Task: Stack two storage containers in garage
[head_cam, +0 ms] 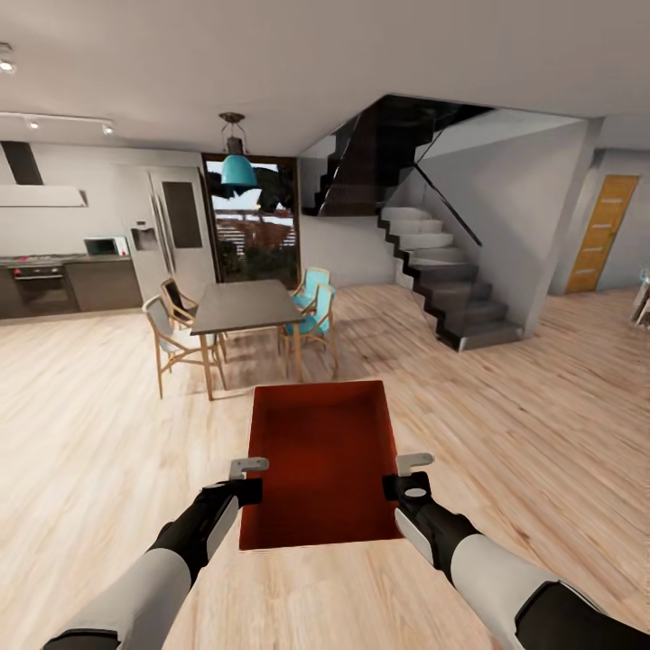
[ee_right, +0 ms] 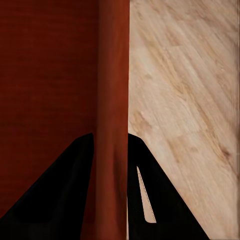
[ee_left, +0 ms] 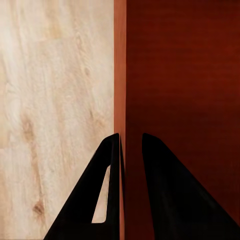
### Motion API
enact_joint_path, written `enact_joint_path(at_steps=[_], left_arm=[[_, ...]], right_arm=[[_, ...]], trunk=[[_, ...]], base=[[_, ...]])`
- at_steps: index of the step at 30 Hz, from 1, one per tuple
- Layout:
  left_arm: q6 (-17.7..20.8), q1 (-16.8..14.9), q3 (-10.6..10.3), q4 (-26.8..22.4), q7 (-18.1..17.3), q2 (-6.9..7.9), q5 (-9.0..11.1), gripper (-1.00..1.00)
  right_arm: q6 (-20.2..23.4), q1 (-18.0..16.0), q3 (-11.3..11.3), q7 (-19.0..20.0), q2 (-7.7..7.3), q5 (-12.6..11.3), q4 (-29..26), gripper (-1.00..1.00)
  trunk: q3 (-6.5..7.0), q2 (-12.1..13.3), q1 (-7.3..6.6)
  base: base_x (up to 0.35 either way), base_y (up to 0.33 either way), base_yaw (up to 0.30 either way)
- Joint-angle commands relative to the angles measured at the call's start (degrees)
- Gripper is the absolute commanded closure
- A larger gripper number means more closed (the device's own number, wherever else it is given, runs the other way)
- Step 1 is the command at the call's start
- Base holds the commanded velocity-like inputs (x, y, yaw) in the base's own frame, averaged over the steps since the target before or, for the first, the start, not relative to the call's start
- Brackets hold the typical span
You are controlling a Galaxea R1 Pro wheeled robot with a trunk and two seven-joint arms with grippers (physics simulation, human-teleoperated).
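I hold one orange-red storage container (head_cam: 321,460) out in front of me, above the light wood plank floor. My left gripper (head_cam: 250,478) is shut on its left wall, one finger inside and one outside, as the left wrist view shows on the wall (ee_left: 120,75). My right gripper (head_cam: 406,476) is shut on the right wall (ee_right: 113,75) the same way. The container is topless and nothing lies in it.
Ahead stands a dark dining table (head_cam: 242,305) with wooden and teal chairs (head_cam: 313,311). A dark staircase (head_cam: 442,271) rises at the right, with an orange door (head_cam: 599,233) beyond it. Kitchen units (head_cam: 63,280) line the far left wall. A glass door (head_cam: 255,226) is behind the table.
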Motion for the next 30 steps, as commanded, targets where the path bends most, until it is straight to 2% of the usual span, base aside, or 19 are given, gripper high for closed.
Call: enact_joint_path(at_steps=[1, 30], left_arm=[[0.3, 0.1, -0.8, 0.0, 0.6, -0.01, 0.9, 1.0], [0.3, 0.1, -0.8, 0.0, 0.6, -0.01, 0.9, 1.0]], right_arm=[[0.4, -0.1, 0.1, -0.4, -0.01, 0.5, -0.9, 1.0], [0.4, -0.1, 0.1, -0.4, -0.06, 0.5, -0.9, 1.0]], trunk=[[-0.04, -0.1, 0.06], [-0.04, -0.1, 0.06]], base=[[0.323, 0.0, -0.243], [0.323, 0.0, -0.232]])
